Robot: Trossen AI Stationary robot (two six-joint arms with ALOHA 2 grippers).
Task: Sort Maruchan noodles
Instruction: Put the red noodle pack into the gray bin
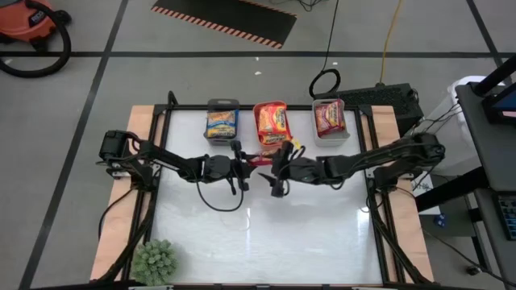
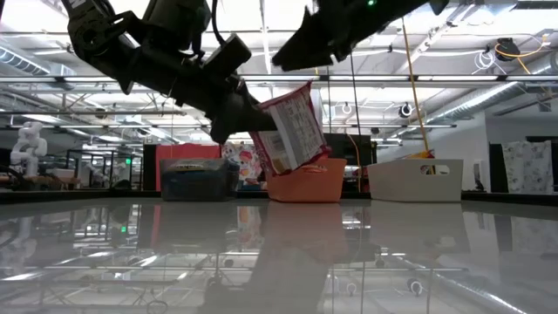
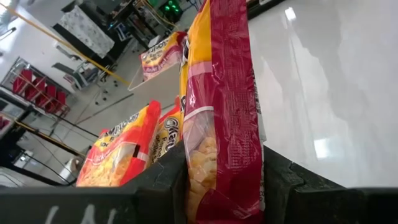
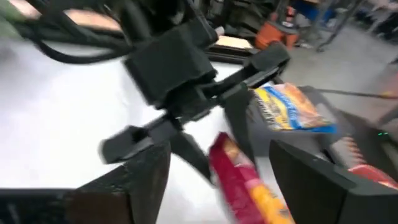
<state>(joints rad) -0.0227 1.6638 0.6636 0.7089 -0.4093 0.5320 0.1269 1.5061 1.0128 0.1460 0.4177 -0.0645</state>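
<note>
My left gripper (image 1: 244, 163) is above the table's middle, shut on a red-and-yellow noodle packet (image 2: 292, 126), which also fills the left wrist view (image 3: 221, 112). My right gripper (image 1: 278, 171) hovers just right of that packet, open and touching nothing; its wrist view shows the packet (image 4: 242, 183) ahead of its spread fingers. At the far edge, blue-yellow packets (image 1: 222, 122) lie in a dark bin, orange-yellow packets (image 1: 272, 122) in an orange bin, and red packets (image 1: 328, 118) in a pale bin. My left gripper pinches the red-and-yellow packet between its two fingers (image 3: 155, 186) at one end (image 3: 217, 186), coming level from the table's left. The packet stands on edge between the fingers. It is lifted clear of the table and sticks out tilted toward the right (image 2: 301, 131).
The three bins stand in a row along the far edge: dark (image 2: 196, 179), orange (image 2: 305, 185), pale (image 2: 414, 180). A green spiky plant (image 1: 153, 262) sits at the near left corner. The white tabletop (image 1: 266, 234) near the arms is bare.
</note>
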